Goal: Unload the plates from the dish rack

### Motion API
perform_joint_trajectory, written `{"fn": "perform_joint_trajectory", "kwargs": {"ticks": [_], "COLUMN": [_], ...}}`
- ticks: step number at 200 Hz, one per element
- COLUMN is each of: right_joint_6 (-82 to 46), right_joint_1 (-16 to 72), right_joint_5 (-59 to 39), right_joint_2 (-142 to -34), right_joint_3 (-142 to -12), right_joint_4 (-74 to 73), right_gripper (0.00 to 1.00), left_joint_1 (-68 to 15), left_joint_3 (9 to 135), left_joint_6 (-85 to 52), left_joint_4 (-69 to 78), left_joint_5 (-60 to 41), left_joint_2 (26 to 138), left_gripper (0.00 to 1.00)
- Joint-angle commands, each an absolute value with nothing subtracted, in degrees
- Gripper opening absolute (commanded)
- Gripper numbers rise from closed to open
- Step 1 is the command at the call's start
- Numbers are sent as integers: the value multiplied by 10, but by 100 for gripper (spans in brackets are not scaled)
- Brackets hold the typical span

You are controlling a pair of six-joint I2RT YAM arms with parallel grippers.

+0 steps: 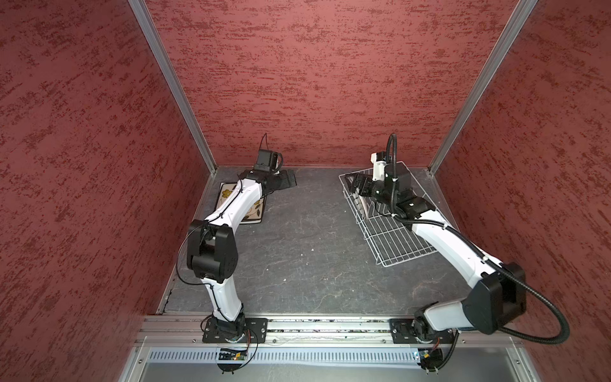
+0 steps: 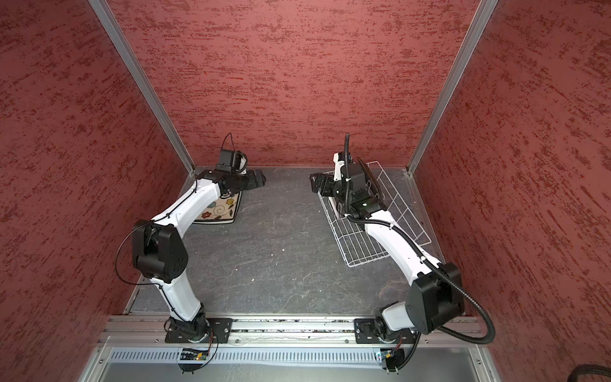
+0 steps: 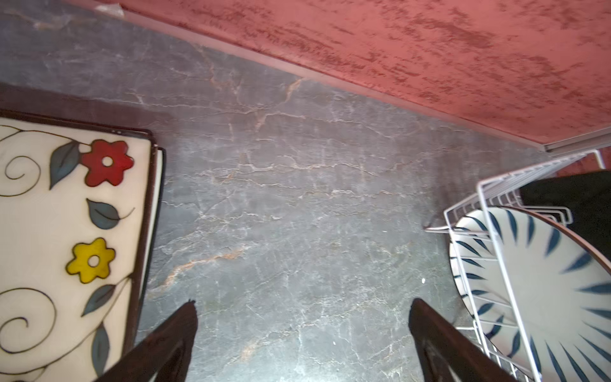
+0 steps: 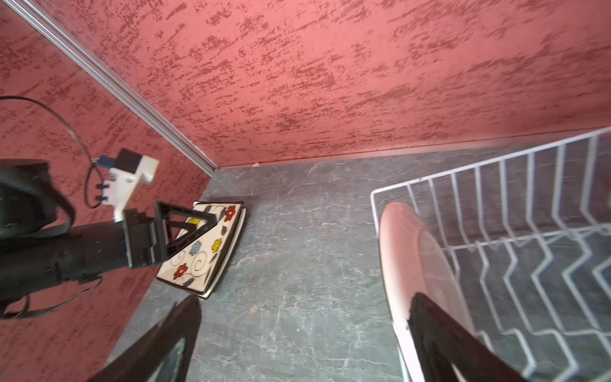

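The left arm bends at a raised elbow and reaches well away from the dish rack. Its left tool slants downward, jaws spread wide and empty. The right arm stretches over the dish rack, and the right tool sits at the rack's far end with its jaws wide apart.
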State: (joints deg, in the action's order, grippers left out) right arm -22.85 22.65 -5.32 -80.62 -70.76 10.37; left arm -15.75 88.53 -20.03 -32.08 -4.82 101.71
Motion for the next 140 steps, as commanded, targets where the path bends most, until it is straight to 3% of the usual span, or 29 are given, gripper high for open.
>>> {"fn": "perform_joint_trajectory", "kwargs": {"ticks": [1,76,140], "right_joint_6": [-182,-38,57], "right_joint_1": [223,221,175], "right_joint_5": [3,208,236], "right_joint_2": [-779,-711,-709], "right_joint_3": [-717,-714,-699], "right_joint_4": [158,290,311], "right_gripper": [99,99,99], "left_joint_1": [-198,-275,-283], "left_joint_3": [836,718,625], "left_joint_6": [-213,-250,-286], "left_joint_4": [-261,-179,-81], "left_joint_5": [-50,-38,-80], "left_joint_2": [979,922,867], "left_gripper": [99,99,100]}}
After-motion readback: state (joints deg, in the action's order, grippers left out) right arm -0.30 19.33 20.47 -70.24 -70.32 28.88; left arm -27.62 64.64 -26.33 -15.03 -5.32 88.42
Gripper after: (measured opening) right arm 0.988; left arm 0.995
